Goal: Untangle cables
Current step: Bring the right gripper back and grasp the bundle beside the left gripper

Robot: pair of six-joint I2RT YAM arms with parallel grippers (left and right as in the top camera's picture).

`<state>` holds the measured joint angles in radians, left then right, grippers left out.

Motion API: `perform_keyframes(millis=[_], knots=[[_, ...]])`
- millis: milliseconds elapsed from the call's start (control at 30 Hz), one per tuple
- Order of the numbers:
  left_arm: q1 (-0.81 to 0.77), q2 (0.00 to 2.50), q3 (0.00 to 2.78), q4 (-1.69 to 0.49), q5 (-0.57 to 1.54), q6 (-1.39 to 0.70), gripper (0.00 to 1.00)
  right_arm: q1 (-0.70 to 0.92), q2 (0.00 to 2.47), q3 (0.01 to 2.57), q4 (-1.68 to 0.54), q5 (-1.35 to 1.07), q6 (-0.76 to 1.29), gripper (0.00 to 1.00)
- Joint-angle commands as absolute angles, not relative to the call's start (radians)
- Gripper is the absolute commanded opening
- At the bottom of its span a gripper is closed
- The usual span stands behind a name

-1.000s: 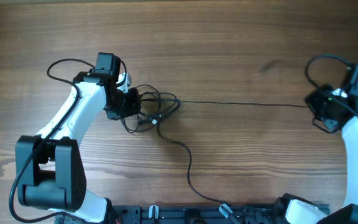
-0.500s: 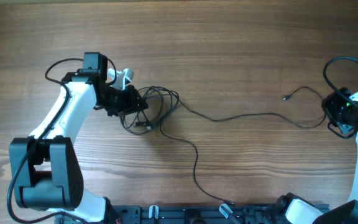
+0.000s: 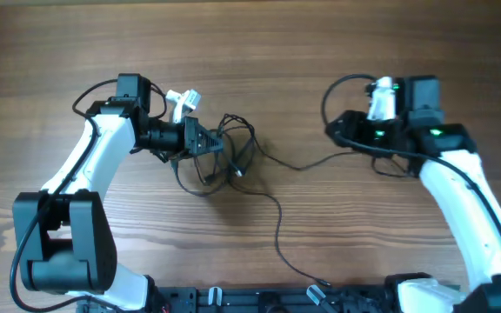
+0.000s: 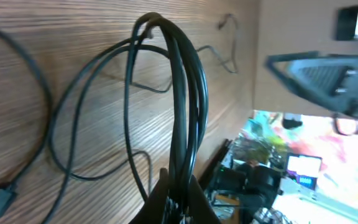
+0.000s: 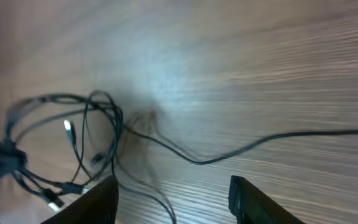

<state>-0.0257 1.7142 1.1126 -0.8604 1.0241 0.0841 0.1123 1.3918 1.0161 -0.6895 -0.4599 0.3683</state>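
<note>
Just black cables (image 4: 185, 93), tight in the left hand (image 4: 179, 196).

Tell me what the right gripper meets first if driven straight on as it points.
Probably the slack cable strand crossing ahead of the open right gripper; its height is unclear. The tangle sits beyond, off to the side.

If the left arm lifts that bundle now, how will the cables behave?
Probably floppy: the cables hang in loose loops from the left gripper. Likely light, being so thin. The strand trailing across the table would probably drag along rather than stay put.
</note>
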Motion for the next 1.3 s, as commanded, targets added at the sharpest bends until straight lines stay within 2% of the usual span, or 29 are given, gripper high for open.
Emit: perform_keyframes(millis=[0,67,133,233,400,533,600,700,733,767,900,1067,1267], knots=[[-0.028,1.714,1.113,-0.897,1.111,0.165,0.04,0.224,1.473,1.02,-0.629,-0.535,0.362,0.59],[-0.061,1.714,1.113,-0.944,1.098,0.24,0.04,0.293,1.52,1.02,-0.529,-0.641,0.4,0.59],[-0.099,1.714,1.113,-0.952,1.044,0.24,0.04,0.344,1.549,1.02,-0.456,-0.641,0.492,0.59],[-0.153,1.714,1.113,-0.951,1.035,0.24,0.04,0.413,1.575,1.02,-0.408,-0.635,0.508,0.59],[-0.196,1.714,1.113,-0.95,1.036,0.24,0.04,0.442,1.583,1.02,-0.402,-0.595,0.719,0.59],[-0.208,1.714,1.113,-0.947,1.036,0.24,0.04,0.442,1.583,1.019,-0.411,-0.599,1.032,0.6],[-0.208,1.714,1.113,-0.947,1.036,0.24,0.04,0.442,1.583,1.019,-0.411,-0.606,1.169,0.65],[-0.208,1.714,1.113,-0.947,1.036,0.24,0.04,0.455,1.583,1.019,-0.403,-0.606,1.188,0.64],[-0.208,1.714,1.113,-0.947,1.036,0.24,0.04,0.463,1.583,1.019,-0.396,-0.607,1.172,0.61],[-0.208,1.714,1.113,-0.94,1.035,0.24,0.04,0.486,1.583,1.019,-0.383,-0.629,1.082,0.52],[-0.208,1.714,1.113,-0.935,1.021,0.24,0.05,0.524,1.583,1.019,-0.379,-0.625,0.925,0.4],[-0.208,1.714,1.113,-0.936,1.012,0.24,0.06,0.54,1.583,1.019,-0.379,-0.622,0.913,0.15],[-0.208,1.714,1.113,-0.936,1.012,0.24,0.06,0.54,1.583,1.019,-0.382,-0.606,0.913,0.05]])
